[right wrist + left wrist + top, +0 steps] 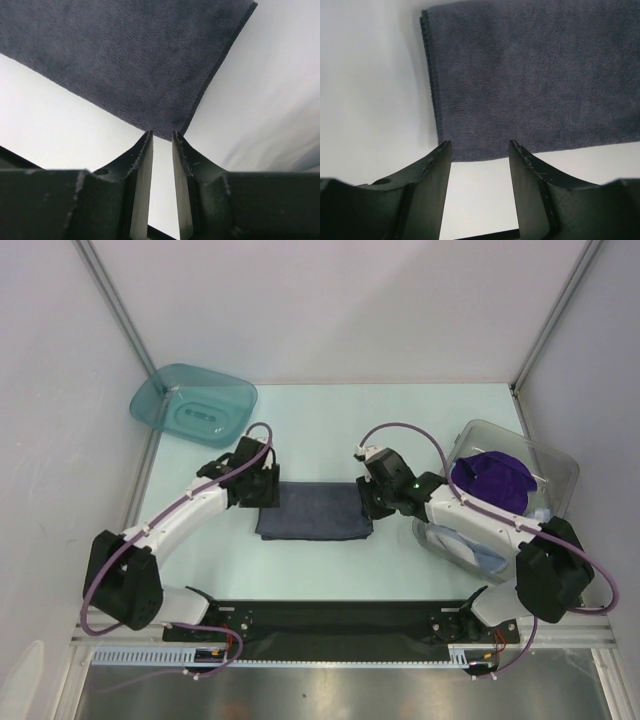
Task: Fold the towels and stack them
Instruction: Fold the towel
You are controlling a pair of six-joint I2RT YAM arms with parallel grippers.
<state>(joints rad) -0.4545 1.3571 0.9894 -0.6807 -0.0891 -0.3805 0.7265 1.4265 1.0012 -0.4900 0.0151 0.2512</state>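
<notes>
A dark grey-blue towel (313, 510) lies folded flat in the middle of the table. My left gripper (268, 490) is at its left edge; in the left wrist view the gripper (480, 147) is open and empty, and the towel (535, 75) lies just past the fingertips. My right gripper (372, 502) is at the towel's right edge; in the right wrist view it (162, 135) is open only narrowly with nothing between the fingers, and a towel corner (135, 55) lies just beyond the tips. A deep purple towel (492, 478) and a light-blue towel (480, 555) lie in the bin.
A clear plastic bin (560, 475) stands at the right, next to my right arm. A teal plastic tray (193, 403) sits at the back left. Cage walls with metal posts enclose the table on three sides.
</notes>
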